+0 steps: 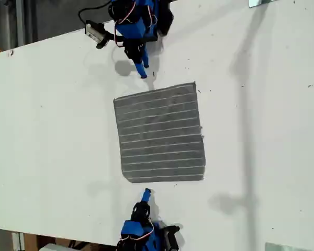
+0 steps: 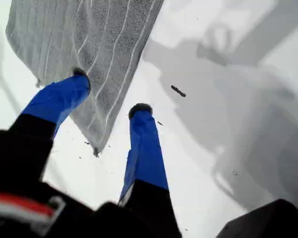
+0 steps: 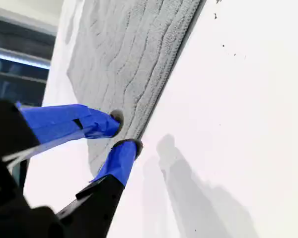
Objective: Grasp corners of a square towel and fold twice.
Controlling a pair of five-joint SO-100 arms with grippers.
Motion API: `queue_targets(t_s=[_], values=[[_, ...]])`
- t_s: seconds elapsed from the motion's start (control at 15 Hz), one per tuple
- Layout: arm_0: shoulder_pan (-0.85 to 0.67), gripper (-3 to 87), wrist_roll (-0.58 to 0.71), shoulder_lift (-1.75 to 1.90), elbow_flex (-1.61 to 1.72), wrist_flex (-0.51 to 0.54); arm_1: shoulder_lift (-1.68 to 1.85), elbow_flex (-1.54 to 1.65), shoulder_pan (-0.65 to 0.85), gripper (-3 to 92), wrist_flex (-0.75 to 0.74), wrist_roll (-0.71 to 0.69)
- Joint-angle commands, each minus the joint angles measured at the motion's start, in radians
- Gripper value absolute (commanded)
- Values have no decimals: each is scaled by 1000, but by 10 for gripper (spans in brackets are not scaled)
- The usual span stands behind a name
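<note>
Grey striped towel (image 1: 160, 133) lies flat and unfolded on the white counter (image 1: 52, 130); no fold is made yet. My first claw (image 2: 109, 94) is open, straddling one towel edge near a corner (image 2: 96, 148). My second claw (image 3: 124, 130) sits narrowly parted at another edge, gripping nothing.

Blue arms, black joints, blue-taped jaws, black cables

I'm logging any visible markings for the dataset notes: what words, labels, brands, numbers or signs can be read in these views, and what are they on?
None: no text, label, brand, number or sign can be read in any view.
The towel carries only pale stripes.
The table shows only small dark specks.
</note>
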Motion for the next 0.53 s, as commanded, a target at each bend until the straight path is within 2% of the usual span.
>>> queue_targets(t_s=[0.0, 0.47], values=[[-6, 54, 5, 3, 5, 2, 2, -14, -14, 215, 6, -14], [-18, 54, 5, 3, 5, 2, 2, -14, -17, 215, 6, -14]])
